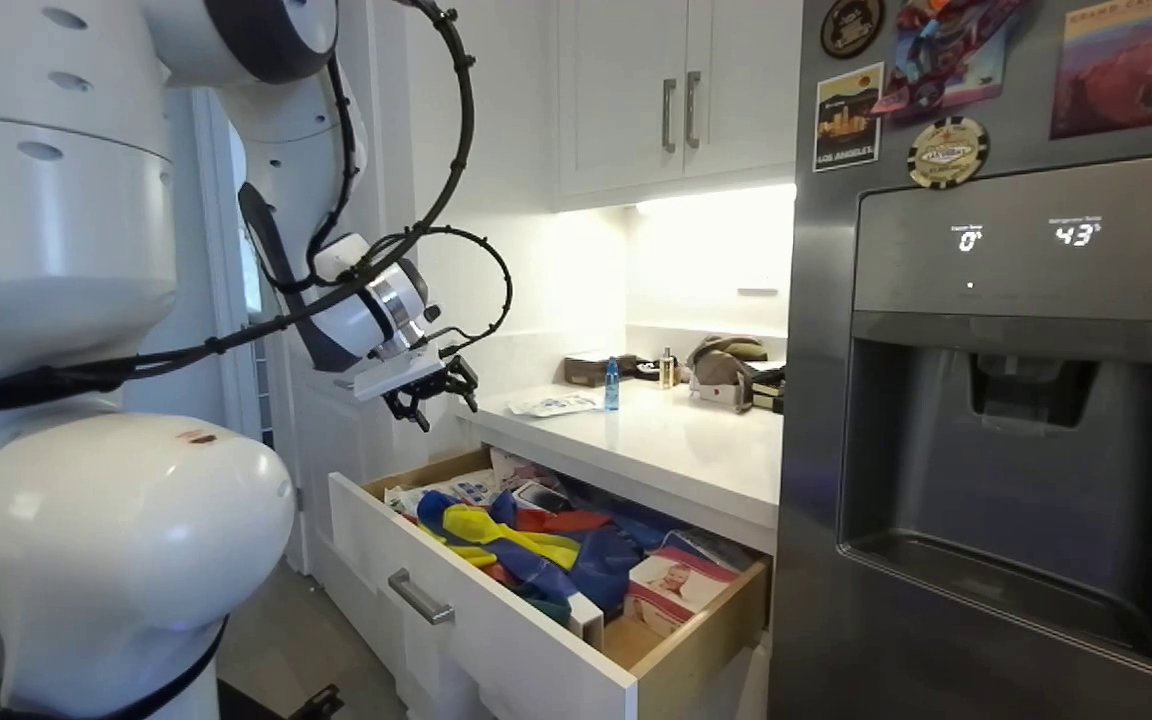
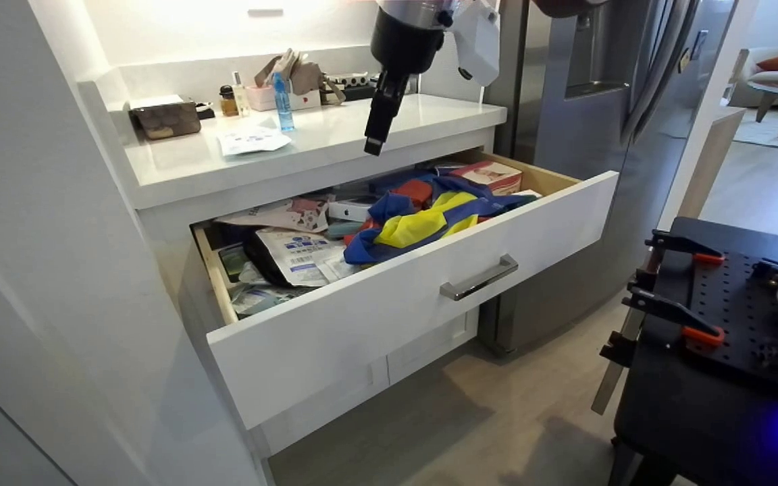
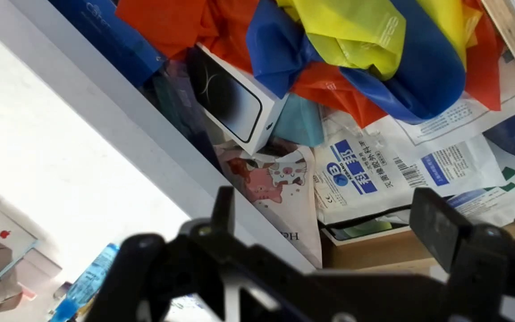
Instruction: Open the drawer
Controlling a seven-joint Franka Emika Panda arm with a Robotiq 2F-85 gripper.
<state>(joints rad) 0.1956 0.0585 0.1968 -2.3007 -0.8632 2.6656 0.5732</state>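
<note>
The jaws are hanging in the air above the drawer (image 2: 389, 310), near the front edge of the tabletop (image 1: 676, 440), and they are standing wide apart with nothing between them. Below them, floppy blue, red and yellow sheets (image 3: 356, 40), a white phone box (image 3: 235, 98) and a crinkly white packet (image 3: 396, 174) are lying in the drawer. Farther out, the drawer is sticking well out from under the tabletop's front edge, so I am guessing the opening is as good as done. Its flat front (image 1: 526, 650) is looking hard and stiff, so it probably isn't bending. With all that stuff inside, I am thinking it is feeling heavy, so a slow, straight pull is likely working better than a quick jerk. The plain front is giving little to pinch, but a silver handle (image 1: 420, 599) is lying sideways near its middle, well apart from the jaws. It is looking smooth and shiny, so it might be slipping a bit. If another tug is needed, I am picking the handle's middle, one jaw going above and one below. At the end by the fridge (image 1: 1006, 275), a box with a baby picture (image 1: 681, 588) is sitting near the drawer's wooden side (image 1: 706, 635).
</note>
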